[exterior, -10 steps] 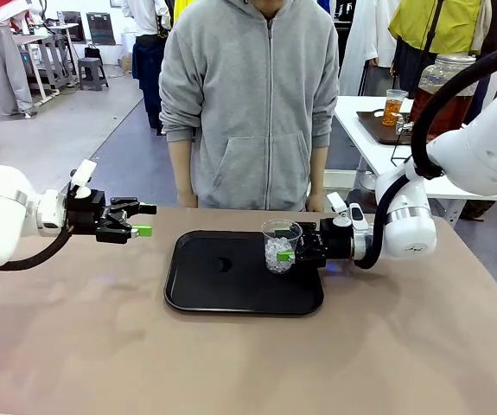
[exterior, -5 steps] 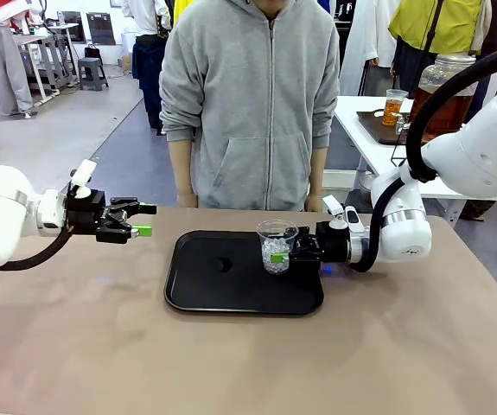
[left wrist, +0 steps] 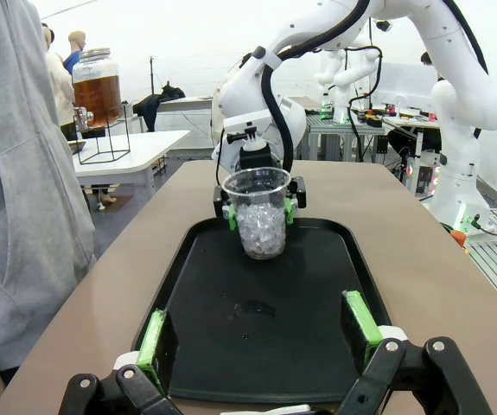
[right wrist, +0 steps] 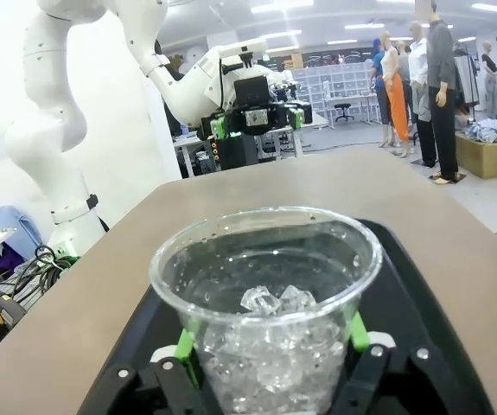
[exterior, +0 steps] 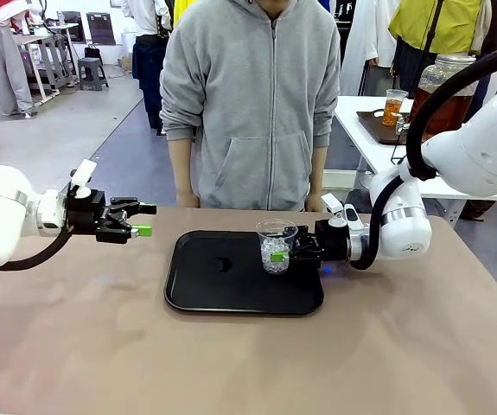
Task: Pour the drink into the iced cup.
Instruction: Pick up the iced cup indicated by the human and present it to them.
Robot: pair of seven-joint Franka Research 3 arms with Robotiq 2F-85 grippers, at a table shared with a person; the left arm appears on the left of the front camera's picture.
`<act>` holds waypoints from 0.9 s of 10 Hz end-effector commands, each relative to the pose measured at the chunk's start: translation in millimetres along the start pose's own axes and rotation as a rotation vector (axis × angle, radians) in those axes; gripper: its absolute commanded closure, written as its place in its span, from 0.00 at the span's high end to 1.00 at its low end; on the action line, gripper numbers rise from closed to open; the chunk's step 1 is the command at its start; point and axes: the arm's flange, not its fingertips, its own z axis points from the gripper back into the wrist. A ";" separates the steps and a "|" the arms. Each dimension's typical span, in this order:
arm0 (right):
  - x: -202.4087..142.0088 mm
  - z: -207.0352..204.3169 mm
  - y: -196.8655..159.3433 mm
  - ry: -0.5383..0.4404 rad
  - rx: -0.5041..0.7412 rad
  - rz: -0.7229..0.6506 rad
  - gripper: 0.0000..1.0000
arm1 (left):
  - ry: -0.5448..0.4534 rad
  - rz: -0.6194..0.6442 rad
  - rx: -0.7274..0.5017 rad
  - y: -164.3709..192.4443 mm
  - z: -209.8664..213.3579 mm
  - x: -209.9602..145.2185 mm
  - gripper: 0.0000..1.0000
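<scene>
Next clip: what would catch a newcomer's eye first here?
The clear cup of ice on the black tray mid-table stands out first, with the right gripper reaching in and its jaws shut on it. Next come the left gripper, hovering open to the tray's left, and the person in a grey hoodie at the far side. The jar of amber drink stands on another table behind.

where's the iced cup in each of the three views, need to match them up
Front view: the iced cup is just right of centre, at the right part of the black tray, gripped by the right gripper.
Left wrist view: the cup is at upper centre, at the tray's far end.
Right wrist view: the cup is close up at bottom centre.
Shared landmark: the black tray under the cup in every view.
</scene>
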 end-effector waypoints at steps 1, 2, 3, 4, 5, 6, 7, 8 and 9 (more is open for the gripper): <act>33.2 3.3 -1.0 0.014 -0.018 0.062 0.76 | 0.001 0.002 0.000 0.3 -0.7 1.9 1.00; 48.3 3.4 -2.4 0.022 -0.031 0.090 0.76 | 0.001 0.002 0.000 0.3 -0.7 1.9 1.00; 64.5 2.7 -4.7 0.029 -0.038 0.112 0.76 | 0.001 0.002 0.000 0.3 -0.7 1.9 1.00; 79.4 2.1 -7.0 0.031 -0.037 0.116 0.76 | 0.001 0.002 0.000 0.3 -0.7 1.9 1.00; 93.2 1.2 -9.0 0.032 -0.025 0.108 0.76 | 0.001 0.002 0.000 0.3 -0.7 1.9 1.00; 107.2 1.5 -12.2 0.026 -0.019 0.103 0.76 | 0.001 0.002 0.000 0.3 -0.7 1.9 1.00; 119.8 1.1 -14.1 0.028 -0.016 0.098 0.76 | 0.001 0.002 0.000 0.3 -0.7 1.9 1.00; 127.4 -0.5 -16.6 0.009 0.000 0.087 0.76 | 0.001 0.002 0.000 0.3 -0.7 1.9 1.00; 127.7 -13.2 -28.3 0.149 -0.011 0.054 0.76 | 0.001 0.002 0.000 0.3 -0.7 1.9 1.00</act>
